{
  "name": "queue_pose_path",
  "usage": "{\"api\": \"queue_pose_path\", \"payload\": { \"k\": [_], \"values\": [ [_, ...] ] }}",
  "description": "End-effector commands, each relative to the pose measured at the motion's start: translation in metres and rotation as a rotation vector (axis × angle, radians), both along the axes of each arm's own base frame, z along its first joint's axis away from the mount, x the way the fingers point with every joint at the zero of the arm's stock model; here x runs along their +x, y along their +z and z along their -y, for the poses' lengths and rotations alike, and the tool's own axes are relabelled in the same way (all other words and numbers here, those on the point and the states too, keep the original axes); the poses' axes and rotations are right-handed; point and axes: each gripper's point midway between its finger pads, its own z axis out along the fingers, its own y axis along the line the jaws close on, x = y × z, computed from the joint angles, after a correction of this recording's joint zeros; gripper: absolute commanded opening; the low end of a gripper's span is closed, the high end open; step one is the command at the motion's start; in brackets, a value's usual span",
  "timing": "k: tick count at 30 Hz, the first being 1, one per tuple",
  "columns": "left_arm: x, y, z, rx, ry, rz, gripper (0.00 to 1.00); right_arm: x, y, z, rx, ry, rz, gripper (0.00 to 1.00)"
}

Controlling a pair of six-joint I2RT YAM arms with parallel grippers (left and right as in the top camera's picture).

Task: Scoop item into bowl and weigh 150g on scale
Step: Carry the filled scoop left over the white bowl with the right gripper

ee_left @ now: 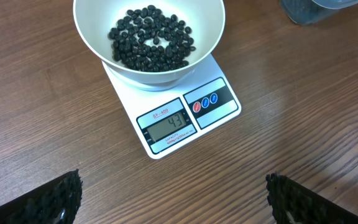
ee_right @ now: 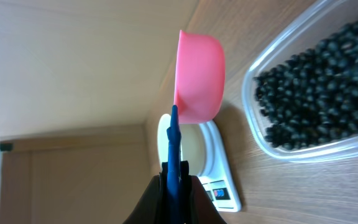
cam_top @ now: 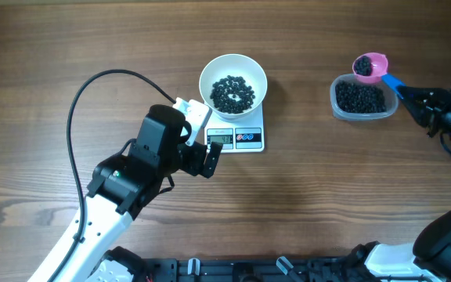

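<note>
scale (cam_top: 236, 138): display edge toward robot | bowl (cam_top: 233, 64): upright on it

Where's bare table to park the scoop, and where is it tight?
Bare table between the scale and the tub, plus the wide stretch on their near side. Tight: left tool beside the scale's display; right tool holds the scoop at the tub's far edge.

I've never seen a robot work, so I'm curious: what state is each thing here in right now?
bowl: on the scale, partly filled with black beans.
scale: switched on, display reads 43.
tub: open, holding more beans.
pink scoop: loaded with beans, held near the tub's rim.
left hand: open, empty, near the scale.
right hand: shut on the scoop's handle.
</note>
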Motion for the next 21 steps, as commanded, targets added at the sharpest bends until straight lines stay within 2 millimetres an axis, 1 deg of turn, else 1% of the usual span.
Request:
{"api": "queue_pose_path", "payload": {
  "k": [1, 4, 5, 6, 8, 11, 14, 15, 17, 18, 19, 21],
  "values": [
    [-0.002, -0.001, 0.003, 0.0, -0.027, -0.003, 1.0, 0.004, 0.008, -0.021, 0.101, 0.057, 0.01, 0.04],
    [-0.002, -0.001, 0.003, 0.0, -0.026, -0.003, 1.0, 0.014, 0.011, -0.053, 0.084, 0.15, 0.038, 0.04],
    [-0.002, -0.001, 0.003, 0.001, -0.026, -0.003, 1.0, 0.019, 0.014, -0.068, 0.089, 0.186, 0.04, 0.04],
    [-0.002, -0.001, 0.003, 0.0, -0.026, -0.003, 1.0, 0.025, 0.017, -0.08, 0.098, 0.21, 0.041, 0.04],
    [-0.002, -0.001, 0.003, 0.001, -0.026, -0.003, 1.0, 0.033, 0.023, -0.098, 0.098, 0.249, 0.062, 0.04],
    [-0.002, -0.001, 0.003, 0.0, -0.026, -0.003, 1.0, 0.042, 0.035, -0.137, 0.072, 0.352, 0.142, 0.04],
    [-0.002, -0.001, 0.003, 0.001, -0.027, -0.003, 1.0, 0.043, 0.041, -0.17, 0.046, 0.439, 0.208, 0.04],
    [-0.002, -0.001, 0.003, 0.0, -0.026, -0.003, 1.0, 0.041, 0.043, -0.183, 0.039, 0.474, 0.229, 0.04],
    [-0.002, -0.001, 0.003, 0.001, -0.027, -0.003, 1.0, 0.039, 0.044, -0.203, 0.026, 0.524, 0.256, 0.04],
    [-0.002, -0.001, 0.003, 0.0, -0.026, -0.003, 1.0, 0.04, 0.043, -0.215, 0.002, 0.537, 0.266, 0.04],
    [-0.002, -0.001, 0.003, 0.0, -0.026, -0.003, 1.0, 0.042, 0.039, -0.227, -0.058, 0.55, 0.303, 0.04],
    [-0.002, -0.001, 0.003, 0.001, -0.026, -0.003, 1.0, 0.043, 0.031, -0.242, -0.164, 0.577, 0.374, 0.04]
  ]
}}
